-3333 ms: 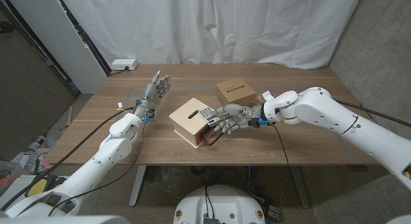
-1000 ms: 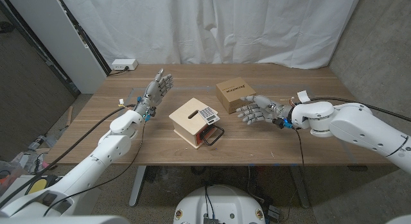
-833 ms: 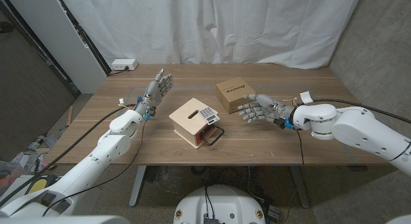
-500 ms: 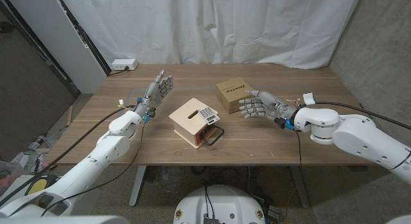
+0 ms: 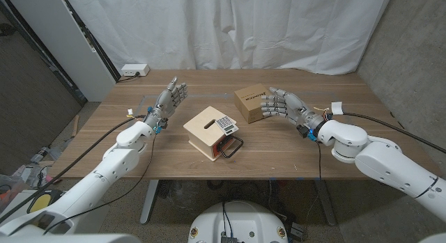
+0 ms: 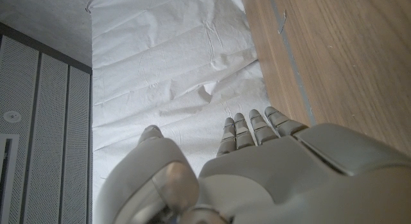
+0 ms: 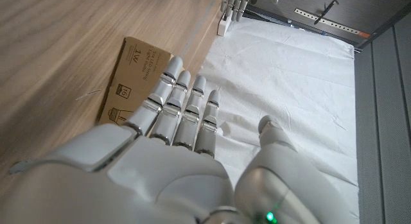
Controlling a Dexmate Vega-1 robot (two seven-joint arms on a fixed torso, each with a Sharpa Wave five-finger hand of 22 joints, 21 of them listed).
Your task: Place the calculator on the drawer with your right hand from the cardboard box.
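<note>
A small grey calculator (image 5: 223,122) lies on top of the light wooden drawer (image 5: 206,133) at the table's middle. The drawer's black handle (image 5: 233,147) faces the front edge. The cardboard box (image 5: 251,102) (image 7: 131,67) stands behind and to the right of the drawer. My right hand (image 5: 280,106) (image 7: 176,134) is raised beside the box, fingers partly bent, holding nothing. My left hand (image 5: 168,98) (image 6: 257,160) is held up over the table's left part, fingers spread, holding nothing.
A white power strip (image 5: 134,70) lies at the table's back left corner. White curtains (image 5: 230,27) hang behind the table. A grey concrete wall (image 5: 411,55) stands to the right.
My right hand has drawn away from the drawer's front, leaving the calculator on top, and has risen toward the cardboard box. The left hand has stayed in place.
</note>
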